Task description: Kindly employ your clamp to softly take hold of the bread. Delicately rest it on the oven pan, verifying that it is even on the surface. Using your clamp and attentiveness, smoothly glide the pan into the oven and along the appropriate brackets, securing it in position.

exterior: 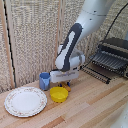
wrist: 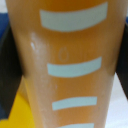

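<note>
Small dark two-fingered claw [exterior: 65, 83] just behind round yellow bowl [exterior: 59, 94]; it is closed on an orange thing. Wrist view blurred, orange-brown surface.

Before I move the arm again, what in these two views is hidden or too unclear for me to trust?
- Jaws: in the exterior view they show only small below the white gripper block, closed on the bread.
- Bread: the wrist view is filled by a blurred orange surface with pale stripes; it is held.
- Oven: cut off by the exterior view's right edge.
- Blue cup: contents not visible.
</note>
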